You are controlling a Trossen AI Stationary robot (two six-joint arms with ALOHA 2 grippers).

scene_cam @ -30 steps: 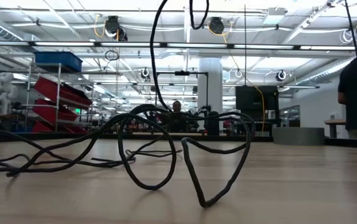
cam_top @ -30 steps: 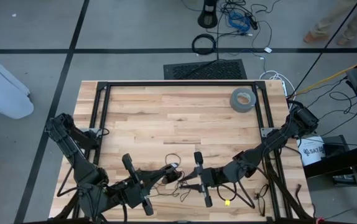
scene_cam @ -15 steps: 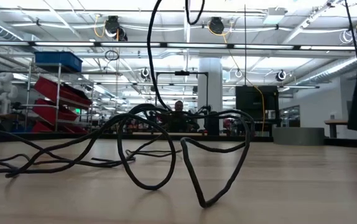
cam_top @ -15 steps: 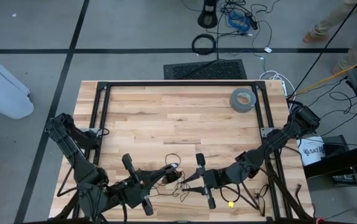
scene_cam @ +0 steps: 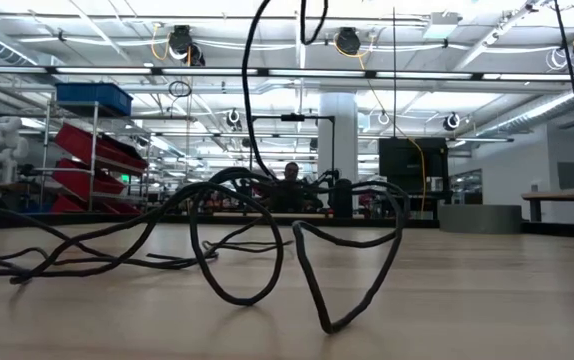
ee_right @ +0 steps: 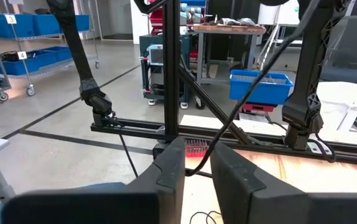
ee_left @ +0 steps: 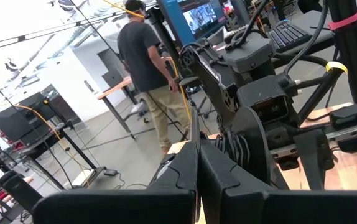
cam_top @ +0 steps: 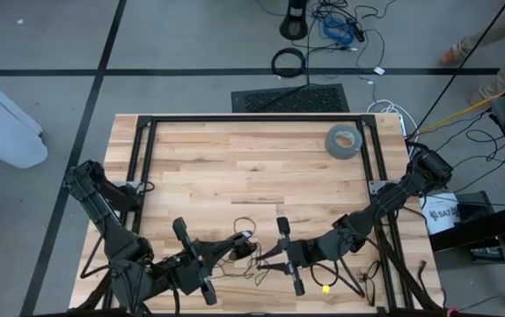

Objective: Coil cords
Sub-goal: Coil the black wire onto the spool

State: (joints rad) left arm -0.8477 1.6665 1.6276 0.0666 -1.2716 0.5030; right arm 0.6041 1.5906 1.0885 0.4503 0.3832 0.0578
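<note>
The left end effector (cam_top: 245, 243) hovers high over the near part of the tabletop (cam_top: 252, 167), its fingers (ee_left: 185, 171) pressed together with a strand of the thin black cord (cam_top: 251, 260) running up between them. The right end effector (cam_top: 268, 253) sits just beside it, facing it, fingers (ee_right: 169, 165) slightly apart with the cord passing through the gap; whether they grip it cannot be told. The rest of the cord lies in loose loops on the tabletop beneath and around both end effectors. A grey tape roll (cam_top: 343, 140) rests well away, towards the far right corner.
</note>
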